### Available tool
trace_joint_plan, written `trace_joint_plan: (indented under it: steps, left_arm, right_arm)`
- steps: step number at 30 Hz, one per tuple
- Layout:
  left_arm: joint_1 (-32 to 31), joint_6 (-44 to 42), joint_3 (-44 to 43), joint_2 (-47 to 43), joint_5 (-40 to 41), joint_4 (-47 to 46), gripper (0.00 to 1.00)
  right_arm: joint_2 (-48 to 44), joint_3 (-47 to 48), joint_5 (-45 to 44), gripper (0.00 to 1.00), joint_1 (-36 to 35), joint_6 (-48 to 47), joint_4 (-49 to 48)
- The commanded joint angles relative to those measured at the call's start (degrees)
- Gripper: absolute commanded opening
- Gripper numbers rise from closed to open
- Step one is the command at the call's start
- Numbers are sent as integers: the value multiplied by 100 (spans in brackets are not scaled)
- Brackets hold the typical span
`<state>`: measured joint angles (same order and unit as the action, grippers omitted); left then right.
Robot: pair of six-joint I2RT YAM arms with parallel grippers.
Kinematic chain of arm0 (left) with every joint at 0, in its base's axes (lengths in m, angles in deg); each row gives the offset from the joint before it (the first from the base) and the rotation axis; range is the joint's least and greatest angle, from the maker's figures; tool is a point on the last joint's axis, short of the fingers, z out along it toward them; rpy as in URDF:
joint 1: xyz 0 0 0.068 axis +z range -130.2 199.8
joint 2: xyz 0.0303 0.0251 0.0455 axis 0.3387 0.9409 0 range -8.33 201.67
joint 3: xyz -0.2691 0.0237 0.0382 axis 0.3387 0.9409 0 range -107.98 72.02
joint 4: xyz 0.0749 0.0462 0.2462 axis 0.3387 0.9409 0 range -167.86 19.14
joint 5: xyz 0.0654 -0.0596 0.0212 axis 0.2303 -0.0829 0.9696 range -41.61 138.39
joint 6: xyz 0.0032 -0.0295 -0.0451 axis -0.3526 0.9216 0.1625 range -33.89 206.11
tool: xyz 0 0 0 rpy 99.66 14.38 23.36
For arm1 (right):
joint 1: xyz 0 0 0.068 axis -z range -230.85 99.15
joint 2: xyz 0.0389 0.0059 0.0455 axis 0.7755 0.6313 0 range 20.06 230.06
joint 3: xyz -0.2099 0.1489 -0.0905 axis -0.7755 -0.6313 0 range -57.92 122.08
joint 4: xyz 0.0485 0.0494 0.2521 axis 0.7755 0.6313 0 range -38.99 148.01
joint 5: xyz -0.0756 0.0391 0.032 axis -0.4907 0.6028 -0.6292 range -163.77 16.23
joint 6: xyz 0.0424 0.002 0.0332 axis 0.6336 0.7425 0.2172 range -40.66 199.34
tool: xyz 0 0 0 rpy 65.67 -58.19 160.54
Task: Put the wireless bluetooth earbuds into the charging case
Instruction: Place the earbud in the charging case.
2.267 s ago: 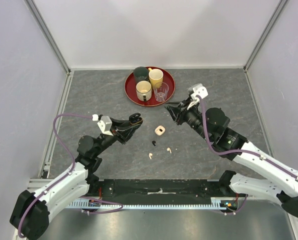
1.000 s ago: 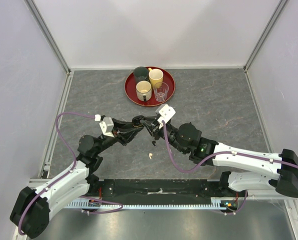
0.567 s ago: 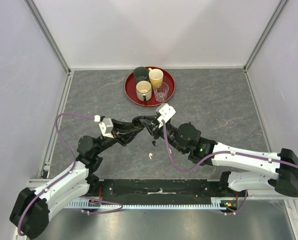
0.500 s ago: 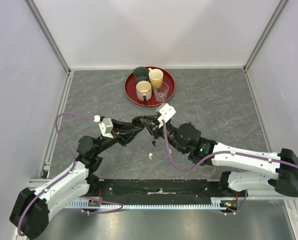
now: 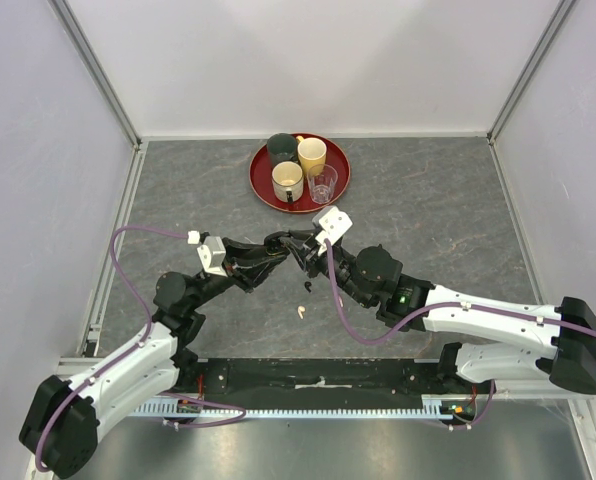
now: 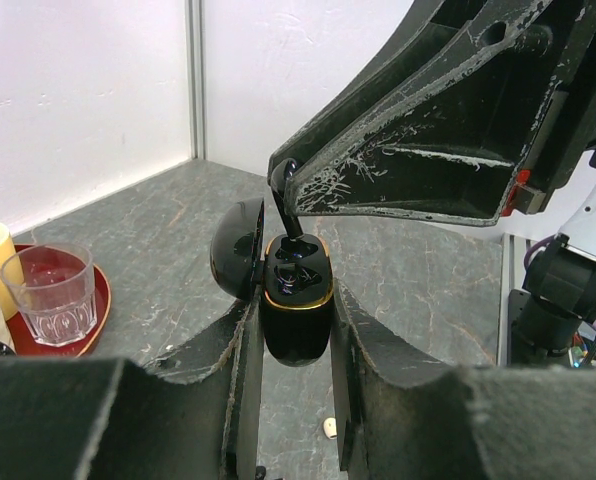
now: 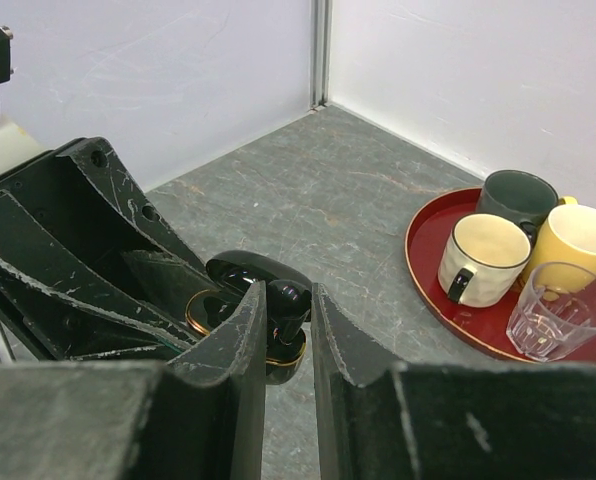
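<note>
My left gripper (image 5: 266,252) is shut on the black charging case (image 6: 296,300), held off the table with its lid open and its gold rim up. My right gripper (image 5: 296,247) is shut on a black earbud (image 7: 290,298). It holds the earbud right over the case (image 7: 218,305), stem down at the case's opening (image 6: 285,200). A second black earbud (image 5: 307,287) and a cream-white earbud (image 5: 301,311) lie on the table below. The white one also shows in the left wrist view (image 6: 330,427). The other white earbud is partly hidden.
A red tray (image 5: 259,190) at the back holds a white cup (image 5: 287,180), a yellow cup (image 5: 312,155), a dark green cup (image 5: 281,147) and a glass (image 5: 323,184). The right arm (image 5: 458,310) crosses the table's middle.
My right gripper has swung left from the table's right side to the case held by my left gripper. Over the last second both grippers have hardly moved.
</note>
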<state>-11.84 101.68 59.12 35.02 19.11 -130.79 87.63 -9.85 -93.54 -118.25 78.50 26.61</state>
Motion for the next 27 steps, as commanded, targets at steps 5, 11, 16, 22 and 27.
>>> trace_joint_plan:
  steps: [5,11,16,22,27]
  left_arm:
    - [-18,25,-195,42,-8,-552,2]
    - [-18,34,-186,-2,27,-578,2]
    - [-18,34,-186,-37,45,-552,2]
    - [-18,25,-195,-55,133,-534,2]
    - [-18,25,-203,-37,124,-517,2]
  right_arm:
    - [125,-35,167,0,-28,67,-109]
    - [72,-131,-27,0,-19,5,-152]
    - [54,-141,-45,0,-28,-161,-135]
    - [81,-62,17,0,-37,-390,-21]
    - [90,-44,-79,0,-45,-636,58]
